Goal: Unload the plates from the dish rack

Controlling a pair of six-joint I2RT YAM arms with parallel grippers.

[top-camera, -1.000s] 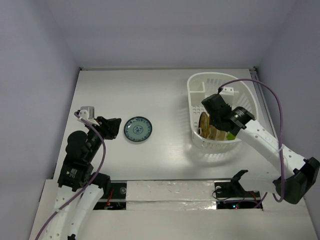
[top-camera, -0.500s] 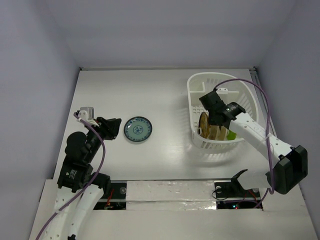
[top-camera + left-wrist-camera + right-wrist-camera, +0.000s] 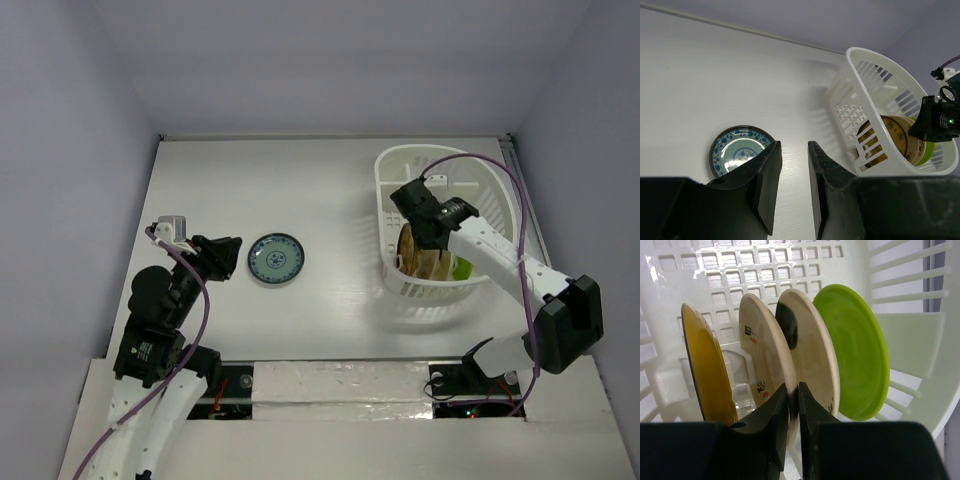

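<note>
A white dish rack sits on the right of the table. Plates stand on edge at its near end: a mustard-brown plate, two pale plates and a lime green sliver. The right gripper reaches down among them, its fingertips hidden, so its grip cannot be told. A teal-blue patterned plate lies flat near the left gripper.

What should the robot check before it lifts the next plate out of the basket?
1. Right pincer lined up with one pale plate's rim: ok.
2. Gripping just one plate: cannot tell.
3. Green plate and yellow plate standing on edge: ok.
4. Blue plate lying flat on table: ok.
5. Left pincer open, empty, away from basket: ok.
</note>
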